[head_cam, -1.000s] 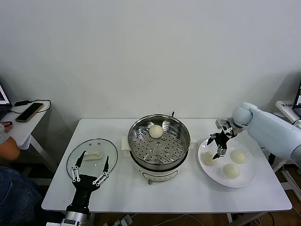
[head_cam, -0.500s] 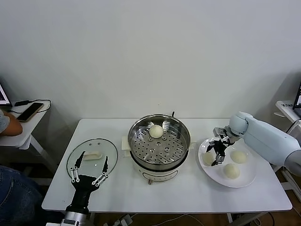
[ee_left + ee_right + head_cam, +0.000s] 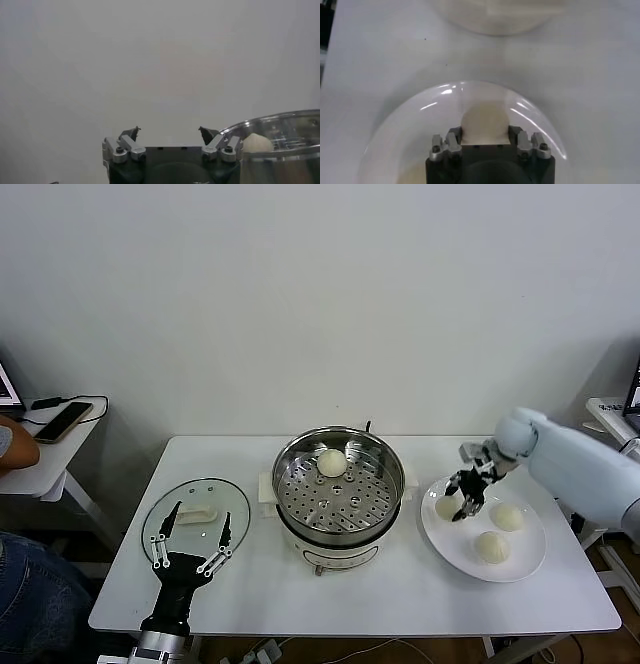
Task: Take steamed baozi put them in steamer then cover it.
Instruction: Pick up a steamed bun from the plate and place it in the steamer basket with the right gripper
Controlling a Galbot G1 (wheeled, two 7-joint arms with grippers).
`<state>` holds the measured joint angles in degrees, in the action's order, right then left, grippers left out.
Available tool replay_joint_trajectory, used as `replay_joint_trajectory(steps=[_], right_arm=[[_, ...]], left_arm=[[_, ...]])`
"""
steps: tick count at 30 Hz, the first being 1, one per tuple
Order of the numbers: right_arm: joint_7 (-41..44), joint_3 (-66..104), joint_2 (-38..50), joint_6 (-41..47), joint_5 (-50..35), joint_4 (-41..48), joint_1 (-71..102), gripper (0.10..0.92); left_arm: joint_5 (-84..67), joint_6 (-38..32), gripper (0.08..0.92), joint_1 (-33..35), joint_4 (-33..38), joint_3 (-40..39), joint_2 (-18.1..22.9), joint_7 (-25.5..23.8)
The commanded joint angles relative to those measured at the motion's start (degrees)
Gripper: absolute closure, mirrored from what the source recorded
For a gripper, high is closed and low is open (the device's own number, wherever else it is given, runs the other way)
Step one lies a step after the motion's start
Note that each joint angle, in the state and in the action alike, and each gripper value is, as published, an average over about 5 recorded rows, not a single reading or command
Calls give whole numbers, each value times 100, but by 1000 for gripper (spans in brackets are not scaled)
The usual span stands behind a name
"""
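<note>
Sitting between right gripper (image 3: 485,142) jaws: baozi (image 3: 485,122), over plate (image 3: 395,135).

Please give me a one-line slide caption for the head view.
Right pincer shut on a baozi over the plate; one bun already in the steamer.

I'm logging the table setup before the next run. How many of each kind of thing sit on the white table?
Baozi: 4: one in the steamer, one in the right hand's grip, two more on the plate
Steamer: 1
Plate: 1
Glass lid: 1
Total: 7
</note>
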<state>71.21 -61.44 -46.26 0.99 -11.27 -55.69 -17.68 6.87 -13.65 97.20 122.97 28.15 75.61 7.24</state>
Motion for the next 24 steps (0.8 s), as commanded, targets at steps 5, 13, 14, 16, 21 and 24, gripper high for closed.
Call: replay_joint_trajectory(steps=[5,13,14,16,21,24], right_arm=[[746,-1767,-391,403,-1372,-1044,-2786,389],[438,-2352,-1613,838,-2366,-1346,-3253,396],[357,-2379,-1774,884,-2434,-1328,-3208,397],[166,-2409,-2095,988,-2585,-1260,-3062,397],[-257,-2500,-2858,1175,-2768,-940,-2649,397],[-440,-2562,-3198,1215,-2748,-679,-2398,397]], left_arm=[[-32,-8,177,-69,40,-47,-91,26],[-33,20,177,-103,80,-112,-88,29],[-33,22,177,-106,80,-115,-85,30],[-33,22,177,-111,80,-118,-79,32],[-32,18,177,-115,73,-118,-64,45],[-33,14,177,-121,65,-114,-63,51]])
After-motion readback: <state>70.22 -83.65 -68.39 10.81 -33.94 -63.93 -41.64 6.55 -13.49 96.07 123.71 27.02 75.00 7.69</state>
